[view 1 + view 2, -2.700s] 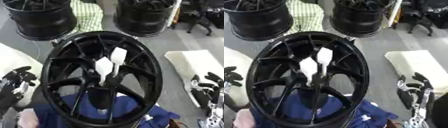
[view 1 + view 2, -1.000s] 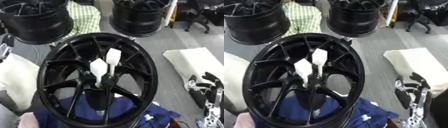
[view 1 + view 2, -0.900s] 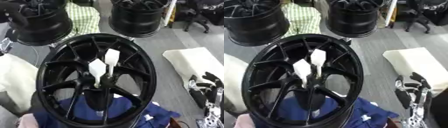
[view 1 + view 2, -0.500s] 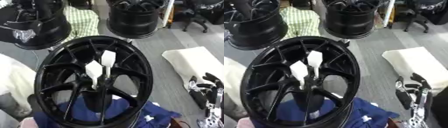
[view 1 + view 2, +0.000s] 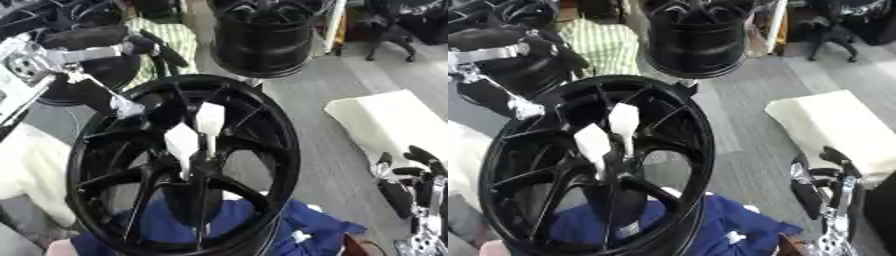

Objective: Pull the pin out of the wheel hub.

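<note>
Left hand [image 5: 131,44] hovers above-left of the pin [image 5: 210,119] in the wheel hub [image 5: 197,170].

- Black-and-silver left hand [image 5: 131,47] — raised at upper left on its silver-jointed arm, dark fingers stretched out rightward.
- Black-and-silver right hand [image 5: 411,175] rests at lower right — fingers relaxed, pointing up.

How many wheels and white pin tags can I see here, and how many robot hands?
Black wheels: 3, the near wheel, one far left, one far centre
White tags on the hub: 2, and
Robot hands: 2, left hand, right hand
Total: 7
</note>
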`<state>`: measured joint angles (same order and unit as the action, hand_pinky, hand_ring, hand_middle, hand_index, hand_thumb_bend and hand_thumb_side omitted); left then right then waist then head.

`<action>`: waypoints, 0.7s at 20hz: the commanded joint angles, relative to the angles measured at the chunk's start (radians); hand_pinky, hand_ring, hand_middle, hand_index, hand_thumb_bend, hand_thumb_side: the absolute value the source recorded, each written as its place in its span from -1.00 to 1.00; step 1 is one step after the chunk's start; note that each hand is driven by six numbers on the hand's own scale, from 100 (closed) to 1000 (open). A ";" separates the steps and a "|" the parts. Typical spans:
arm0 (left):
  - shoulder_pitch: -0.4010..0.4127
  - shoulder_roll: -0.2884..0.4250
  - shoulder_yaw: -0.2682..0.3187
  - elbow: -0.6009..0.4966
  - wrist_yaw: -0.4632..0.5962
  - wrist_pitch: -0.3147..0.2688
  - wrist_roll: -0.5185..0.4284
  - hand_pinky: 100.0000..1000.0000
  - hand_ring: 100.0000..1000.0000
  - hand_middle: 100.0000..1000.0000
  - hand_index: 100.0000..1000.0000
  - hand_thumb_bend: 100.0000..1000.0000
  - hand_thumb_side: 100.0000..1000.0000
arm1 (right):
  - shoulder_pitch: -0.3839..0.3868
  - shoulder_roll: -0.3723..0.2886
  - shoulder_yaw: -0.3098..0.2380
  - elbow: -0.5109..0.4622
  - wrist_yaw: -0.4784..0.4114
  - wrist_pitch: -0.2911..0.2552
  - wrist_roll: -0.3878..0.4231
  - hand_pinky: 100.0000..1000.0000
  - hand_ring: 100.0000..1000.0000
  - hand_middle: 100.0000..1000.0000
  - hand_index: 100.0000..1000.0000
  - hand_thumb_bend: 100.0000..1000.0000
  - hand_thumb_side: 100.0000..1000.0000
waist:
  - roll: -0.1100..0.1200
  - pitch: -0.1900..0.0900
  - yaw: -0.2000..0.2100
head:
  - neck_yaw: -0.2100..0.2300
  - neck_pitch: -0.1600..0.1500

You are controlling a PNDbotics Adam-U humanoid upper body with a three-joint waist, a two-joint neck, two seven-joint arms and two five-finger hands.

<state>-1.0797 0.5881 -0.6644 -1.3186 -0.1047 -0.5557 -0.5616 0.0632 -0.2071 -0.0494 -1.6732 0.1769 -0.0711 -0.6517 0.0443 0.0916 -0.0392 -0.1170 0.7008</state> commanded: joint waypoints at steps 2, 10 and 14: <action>-0.032 -0.010 -0.044 -0.002 -0.083 -0.351 -0.345 0.33 0.10 0.27 0.74 -0.76 -0.72 | -0.001 -0.022 -0.006 -0.007 0.007 -0.004 -0.003 -0.34 -0.05 0.24 0.48 -0.62 -0.78 | 0.000 -0.019 0.000 | -0.005 -0.002; -0.035 -0.008 -0.068 -0.006 -0.157 -0.351 -0.345 0.32 0.09 0.36 0.74 -0.67 -0.60 | -0.001 -0.021 -0.007 -0.005 0.007 -0.005 -0.006 -0.34 -0.05 0.24 0.48 -0.62 -0.78 | 0.002 -0.020 0.001 | -0.007 -0.001; -0.033 -0.006 -0.077 0.003 -0.201 -0.351 -0.345 0.31 0.06 0.40 0.74 -0.61 -0.53 | -0.002 -0.022 -0.007 -0.004 0.008 -0.006 -0.006 -0.34 -0.04 0.24 0.48 -0.62 -0.78 | 0.003 -0.021 0.003 | -0.008 -0.001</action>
<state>-1.0910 0.5630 -0.7453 -1.3129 -0.2936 -0.5562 -0.5610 0.0636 -0.2079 -0.0497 -1.6671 0.1778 -0.0750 -0.6557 0.0505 0.0863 -0.0370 -0.1228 0.7011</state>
